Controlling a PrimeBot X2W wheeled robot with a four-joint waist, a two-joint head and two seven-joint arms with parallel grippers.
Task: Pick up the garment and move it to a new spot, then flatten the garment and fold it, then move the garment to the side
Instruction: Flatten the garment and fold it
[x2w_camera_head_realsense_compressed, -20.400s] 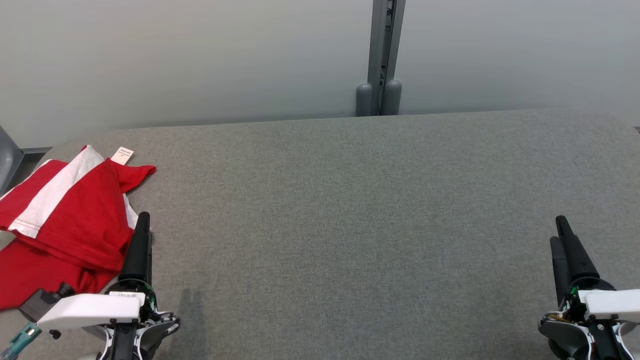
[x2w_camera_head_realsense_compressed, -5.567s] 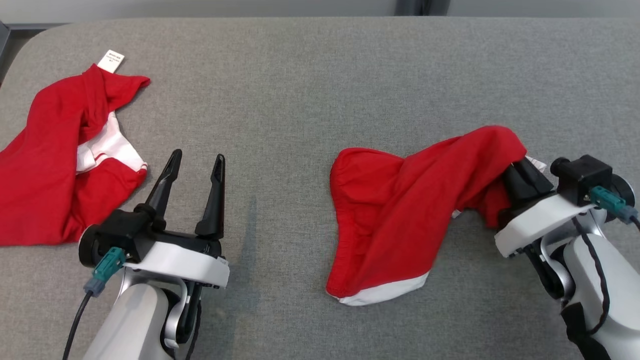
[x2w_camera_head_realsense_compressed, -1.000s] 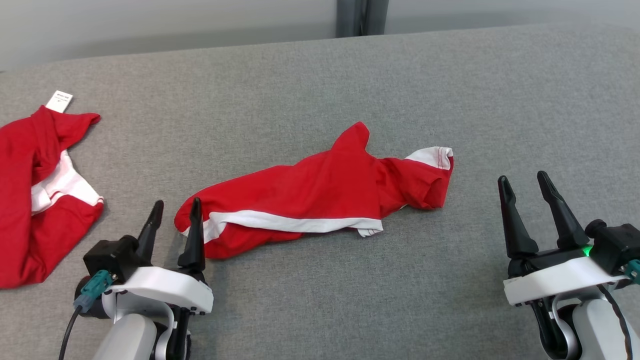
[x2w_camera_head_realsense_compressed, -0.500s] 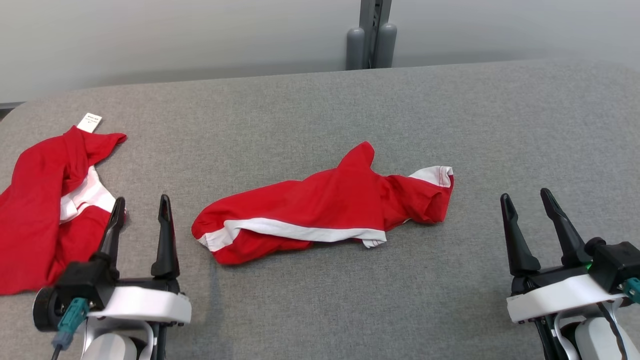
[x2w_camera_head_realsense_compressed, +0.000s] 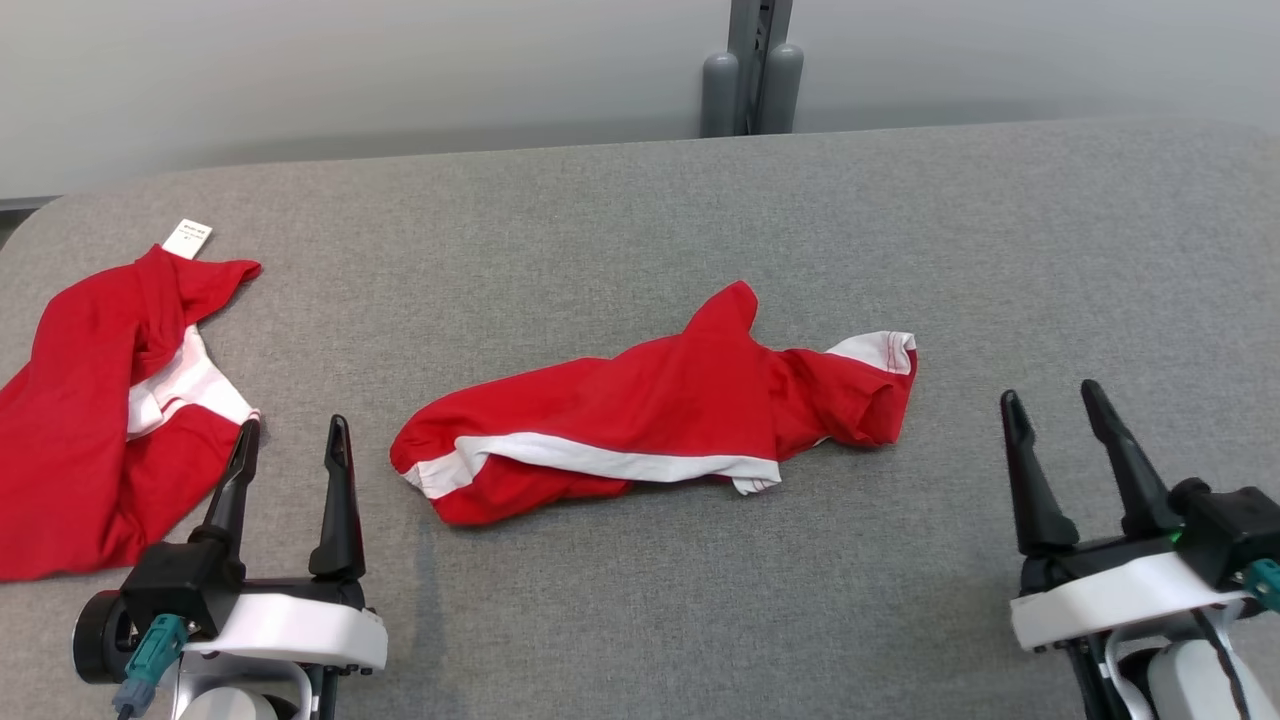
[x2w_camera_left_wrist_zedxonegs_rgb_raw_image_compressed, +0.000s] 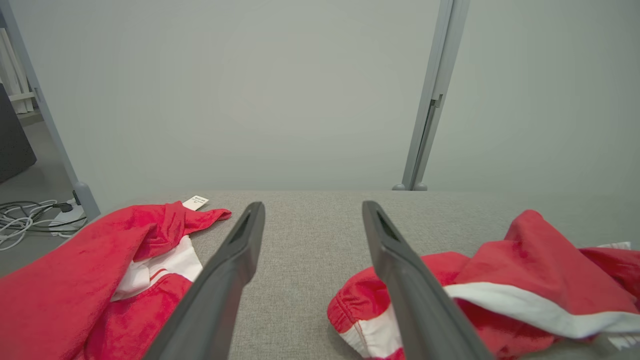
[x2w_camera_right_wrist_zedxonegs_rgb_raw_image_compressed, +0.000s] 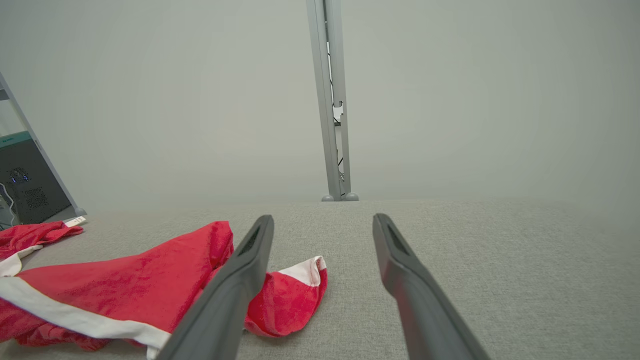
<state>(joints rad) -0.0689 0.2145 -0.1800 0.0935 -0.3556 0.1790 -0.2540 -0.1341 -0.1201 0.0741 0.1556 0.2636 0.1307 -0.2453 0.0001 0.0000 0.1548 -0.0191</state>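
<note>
Grey fabric worktop runs wide under a pale wall. Mid-worktop, the crumpled red-and-white garment lies loose between the two claws, touching neither. A second red garment sits far left, just beside the left claw. Left claw and right claw hover low, fingers pointing forward, spread wide, empty.

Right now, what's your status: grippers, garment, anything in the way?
Left gripper open, empty. Right gripper open, empty. Garment crumpled at centre, not flattened. Second red garment at far left, apart from it.
</note>
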